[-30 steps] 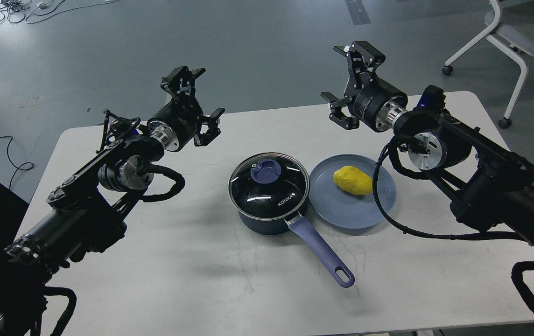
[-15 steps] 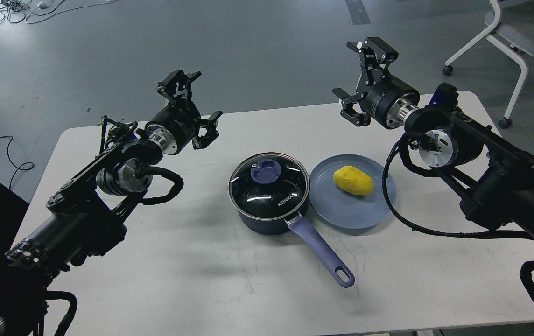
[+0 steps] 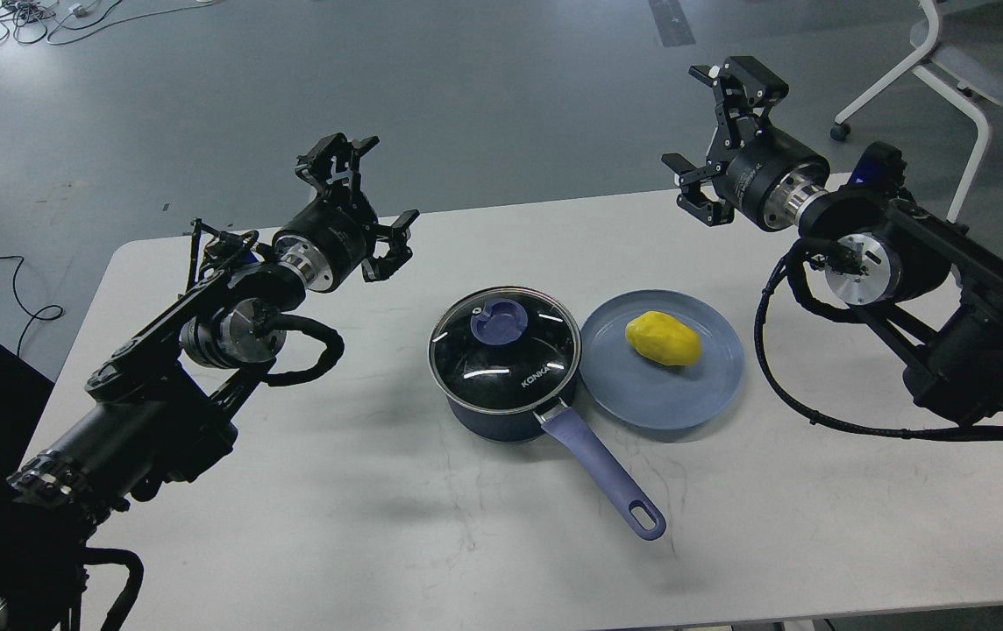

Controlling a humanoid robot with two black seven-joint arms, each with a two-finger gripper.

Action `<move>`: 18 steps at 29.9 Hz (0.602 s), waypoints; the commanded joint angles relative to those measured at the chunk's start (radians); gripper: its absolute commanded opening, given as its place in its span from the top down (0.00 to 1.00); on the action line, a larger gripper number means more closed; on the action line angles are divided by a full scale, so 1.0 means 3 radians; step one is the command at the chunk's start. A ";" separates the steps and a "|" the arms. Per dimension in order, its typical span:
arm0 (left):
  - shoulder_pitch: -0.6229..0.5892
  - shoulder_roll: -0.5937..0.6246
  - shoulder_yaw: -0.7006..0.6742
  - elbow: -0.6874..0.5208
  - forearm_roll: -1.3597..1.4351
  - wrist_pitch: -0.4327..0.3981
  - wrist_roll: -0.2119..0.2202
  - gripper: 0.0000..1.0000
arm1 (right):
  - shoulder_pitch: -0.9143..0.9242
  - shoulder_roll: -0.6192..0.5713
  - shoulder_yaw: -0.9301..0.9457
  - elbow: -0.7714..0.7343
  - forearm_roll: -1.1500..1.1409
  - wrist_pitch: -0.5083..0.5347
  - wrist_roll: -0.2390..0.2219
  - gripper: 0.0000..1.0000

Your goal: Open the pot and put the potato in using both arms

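Since the earlier frame, right gripper (image 3: 722,145) has drawn back toward the counter's (image 3: 309,491) far right corner, fingers spread wide, empty. Left gripper (image 3: 361,200) hovers wide open, empty, near the far edge. Lidded pot (image 3: 501,386) sits mid-counter, potato (image 3: 663,339) on plate (image 3: 642,399) beside it.

Bare table (image 3: 379,491) lies all around the lidded pot (image 3: 506,364); only the plate (image 3: 642,394) touches its right side, the handle (image 3: 602,473) jutting forward
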 commanded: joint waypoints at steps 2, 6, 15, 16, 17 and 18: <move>0.0045 0.0279 0.0121 -0.0428 0.0394 0.0039 -0.0196 0.01 | -0.0014 -0.0030 0.0021 0.0000 -0.0005 0.0014 0.0000 0.00; 0.0101 0.0571 0.0182 -0.0970 0.1437 0.0442 -0.0237 0.01 | 0.0022 -0.0046 0.0021 0.0000 -0.0005 0.0014 0.0000 0.00; 0.0173 0.0975 0.0709 -0.1667 0.3999 0.1240 -0.0176 0.01 | -0.0019 -0.0260 0.0062 -0.0026 0.0000 0.0035 -0.0005 0.00; 0.0178 0.0980 0.0734 -0.1667 0.4406 0.1393 -0.0171 0.01 | -0.0039 -0.0265 0.0072 -0.0036 0.0000 0.0035 -0.0005 0.00; 0.0178 0.0975 0.0745 -0.1667 0.4608 0.1475 -0.0171 0.01 | -0.0060 -0.0266 0.0077 -0.0041 0.0000 0.0035 -0.0005 0.00; 0.0188 0.0970 0.0770 -0.1662 0.4787 0.1537 -0.0166 0.01 | -0.0070 -0.0266 0.0077 -0.0046 0.0000 0.0040 -0.0005 0.00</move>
